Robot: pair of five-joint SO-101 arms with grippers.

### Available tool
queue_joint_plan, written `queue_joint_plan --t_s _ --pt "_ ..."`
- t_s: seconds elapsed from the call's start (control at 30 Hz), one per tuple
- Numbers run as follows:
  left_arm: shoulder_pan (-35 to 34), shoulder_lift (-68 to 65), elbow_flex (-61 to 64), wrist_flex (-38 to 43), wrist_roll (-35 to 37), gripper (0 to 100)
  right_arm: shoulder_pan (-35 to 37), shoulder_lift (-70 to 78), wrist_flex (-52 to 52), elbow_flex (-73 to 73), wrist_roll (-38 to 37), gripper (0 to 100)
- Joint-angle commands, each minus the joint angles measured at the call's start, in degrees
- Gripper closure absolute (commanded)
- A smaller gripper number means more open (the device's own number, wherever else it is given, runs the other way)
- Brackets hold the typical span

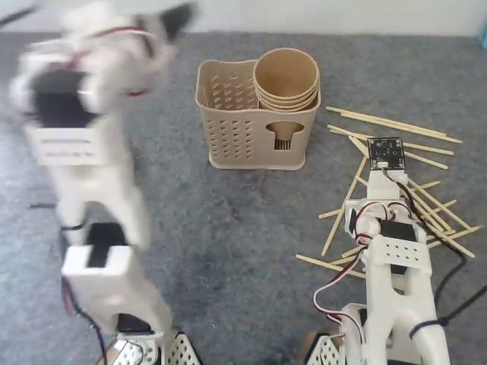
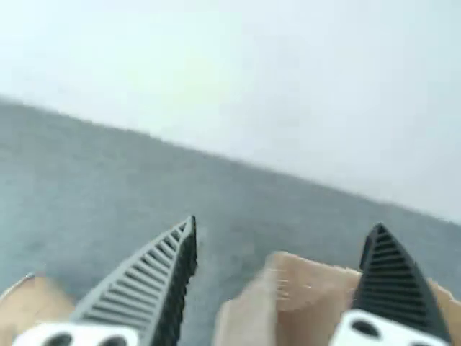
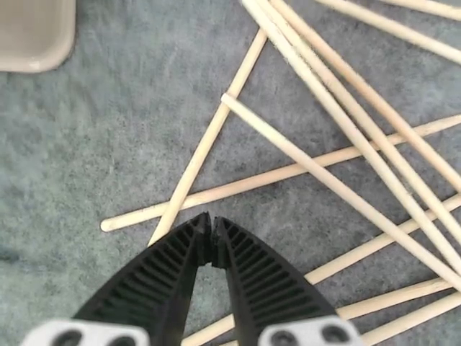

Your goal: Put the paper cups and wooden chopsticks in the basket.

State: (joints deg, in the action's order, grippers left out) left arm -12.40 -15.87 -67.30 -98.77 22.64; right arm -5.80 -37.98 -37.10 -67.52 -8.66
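Standing at the far middle of the grey desk [image 1: 228,251]: one beige perforated plastic basket [image 1: 243,129], upright.

Paper cups [image 1: 286,76]: one nested stack of brown cups, already inside the right end of the basket, mouths up, leaning slightly; the left end of the basket shows its bare walls.

Wooden chopsticks [image 1: 393,125]: many pale loose sticks, scattered and crossing one another on the desk to the right of the basket, from its far corner down towards the near right. None shows inside the basket.

Right arm [image 1: 392,258]: low over the chopstick pile, reaching away from its base at the near right. Right gripper [image 3: 211,220]: fingers closed tip to tip with nothing between them, just above crossed chopsticks [image 3: 317,173]; a rounded basket corner [image 3: 32,36] lies nearby.

Left arm [image 1: 84,129]: raised high at the far left, blurred. Left gripper [image 2: 284,223]: fingers spread wide apart, empty, facing the desk's far edge and the pale wall [image 2: 288,86]; a blurred tan shape [image 2: 302,288] lies below them, cups or basket not distinguishable.
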Motion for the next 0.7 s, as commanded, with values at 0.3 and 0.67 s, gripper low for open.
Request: queue_joint_plan --t_s 0.3,0.67 --pt "-23.91 -9.05 20.62 18.29 -3.52 87 1.10 -1.54 1.01 0.35 -0.79 99.1" --pt "-24.88 -31.65 20.00 26.55 -3.52 97 1.19 -1.45 0.92 0.35 -0.79 99.1"
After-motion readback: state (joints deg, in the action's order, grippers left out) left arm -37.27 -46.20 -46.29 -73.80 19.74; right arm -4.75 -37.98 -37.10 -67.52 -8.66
